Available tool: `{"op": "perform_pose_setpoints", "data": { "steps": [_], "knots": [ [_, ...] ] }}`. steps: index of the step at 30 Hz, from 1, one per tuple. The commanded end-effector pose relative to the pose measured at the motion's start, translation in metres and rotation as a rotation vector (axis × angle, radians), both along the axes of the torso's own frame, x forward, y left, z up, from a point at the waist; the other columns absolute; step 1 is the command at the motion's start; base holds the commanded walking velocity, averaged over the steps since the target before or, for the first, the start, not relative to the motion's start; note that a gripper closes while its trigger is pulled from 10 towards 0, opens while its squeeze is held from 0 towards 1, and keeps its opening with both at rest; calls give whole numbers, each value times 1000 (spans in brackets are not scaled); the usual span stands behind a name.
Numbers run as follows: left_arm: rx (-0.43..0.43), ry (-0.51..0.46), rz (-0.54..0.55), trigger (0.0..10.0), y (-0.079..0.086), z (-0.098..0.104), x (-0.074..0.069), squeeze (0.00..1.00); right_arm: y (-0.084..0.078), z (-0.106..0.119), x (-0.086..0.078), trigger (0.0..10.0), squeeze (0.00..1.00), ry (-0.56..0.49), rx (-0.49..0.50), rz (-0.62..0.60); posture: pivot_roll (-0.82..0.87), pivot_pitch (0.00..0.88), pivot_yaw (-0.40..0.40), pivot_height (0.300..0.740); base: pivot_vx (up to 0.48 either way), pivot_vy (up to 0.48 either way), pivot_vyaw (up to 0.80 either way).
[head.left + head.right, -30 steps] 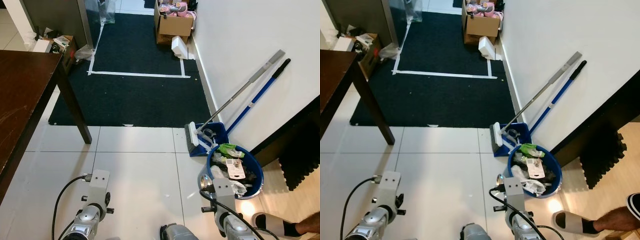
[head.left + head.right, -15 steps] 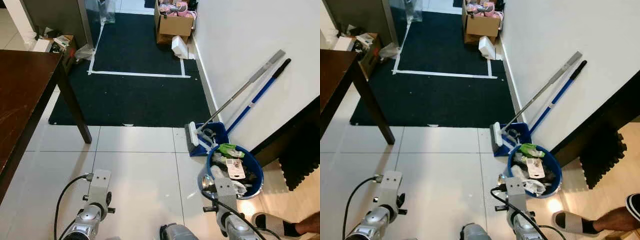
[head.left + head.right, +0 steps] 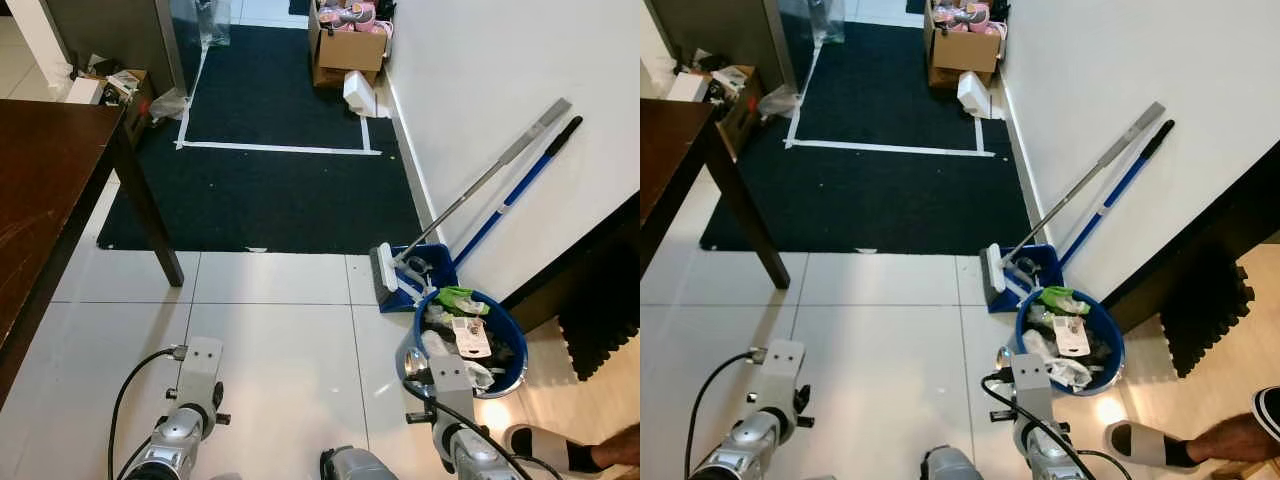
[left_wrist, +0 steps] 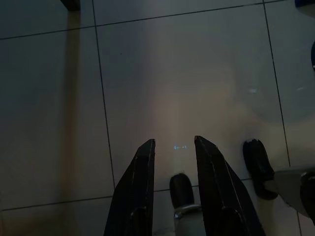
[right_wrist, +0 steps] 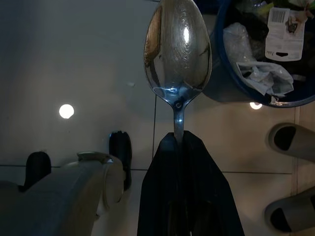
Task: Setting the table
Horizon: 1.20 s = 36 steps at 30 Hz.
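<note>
A: What is the head camera showing?

B: Glossy white floor tiles [image 3: 280,340] are running up to a dark, nubbly rug [image 3: 270,190] edged with white tape. A dark brown wooden worktop [image 3: 40,190] is standing at the left on a square leg. Against the white wall a metal-handled broom [image 3: 470,200] and a blue-handled stick [image 3: 520,180] are leaning over a blue dustpan [image 3: 425,270]. Just beside it a round blue plastic bucket [image 3: 500,375] is sitting full of crumpled wrappers. A cardboard box [image 3: 350,45] is resting at the far end of the rug. A person's foot in a pale slipper [image 3: 545,445] is showing at the lower right. Both silver arms are hanging low.

A: And the left wrist camera?

B: The left tool [image 4: 174,147] is hanging over dim tiles with its two tapered black fingers standing apart, nothing between them.

A: The right wrist camera?

B: The right tool [image 5: 183,142] is clamping the thin neck of a spoon [image 5: 178,54]. It is polished metal, its oval bowl mirroring the room with a bright glint. It is pointing out over the tiles, near the bucket's rim [image 5: 231,93].
</note>
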<state>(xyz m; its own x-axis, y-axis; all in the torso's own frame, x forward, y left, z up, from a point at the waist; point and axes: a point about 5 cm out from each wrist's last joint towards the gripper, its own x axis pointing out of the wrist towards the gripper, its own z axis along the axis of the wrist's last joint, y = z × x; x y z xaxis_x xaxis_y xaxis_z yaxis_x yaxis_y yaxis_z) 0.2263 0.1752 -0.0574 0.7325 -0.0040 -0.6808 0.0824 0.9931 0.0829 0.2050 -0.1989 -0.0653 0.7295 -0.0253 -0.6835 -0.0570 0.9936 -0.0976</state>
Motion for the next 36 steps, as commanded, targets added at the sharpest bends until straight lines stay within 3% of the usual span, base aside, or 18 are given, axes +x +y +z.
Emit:
{"op": "perform_pose_setpoints", "data": {
  "steps": [1,6,12,16,23,28,36],
  "knots": [
    [2,29,-12,10000,-2,-4,-6,0,-2,-3,-7,10000,0,17,0,-15,13,89,-15,740,0,0,0],
    [2,29,-14,10000,-2,-4,-5,0,-4,-2,-5,10000,0,14,1,-21,17,86,-13,740,0,0,0],
    [19,-4,-14,10000,6,5,9,0,1,3,6,10000,0,-16,17,-2,26,94,-27,740,0,0,0],
    [21,-10,-15,10000,6,6,10,0,3,4,8,10000,0,-19,14,18,25,94,-31,740,0,0,0],
    [49,-7,-109,10000,-3,6,11,0,-9,7,9,10000,0,-26,-2,7,14,80,-8,740,0,0,0],
    [56,-39,-150,10000,-7,17,28,0,-22,11,10,10000,0,-46,-7,-21,-17,92,-3,740,0,0,0],
    [70,-44,-173,10000,-3,18,28,0,-13,11,11,10000,0,-55,11,41,-2,98,-12,740,0,0,0]
  ]
}}
